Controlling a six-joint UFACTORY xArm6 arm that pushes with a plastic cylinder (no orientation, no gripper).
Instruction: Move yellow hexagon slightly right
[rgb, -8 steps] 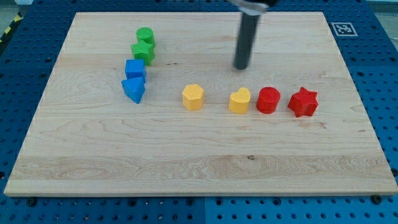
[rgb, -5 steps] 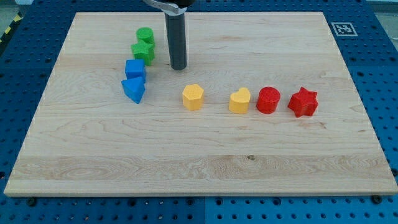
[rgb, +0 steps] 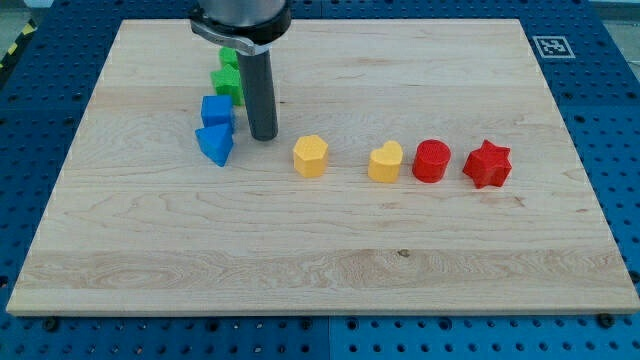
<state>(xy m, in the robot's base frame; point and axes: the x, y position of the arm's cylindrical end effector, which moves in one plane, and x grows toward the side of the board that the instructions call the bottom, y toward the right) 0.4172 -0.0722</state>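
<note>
Your wooden board (rgb: 330, 250) carries every block on its flat top. My tip (rgb: 263, 136) grasps nothing and touches no block: it rests just right of the blue cube (rgb: 217, 109) and blue triangle (rgb: 215, 145). The yellow hexagon (rgb: 311, 156) sits near, down to its right. Further right lie the yellow heart (rgb: 386, 162), red cylinder (rgb: 432, 160) and red star (rgb: 487, 164); two green blocks (rgb: 227, 80) sit partly hidden behind the rod

My tip (rgb: 263, 137) — left of yellow hexagon (rgb: 310, 156), apart.
</note>
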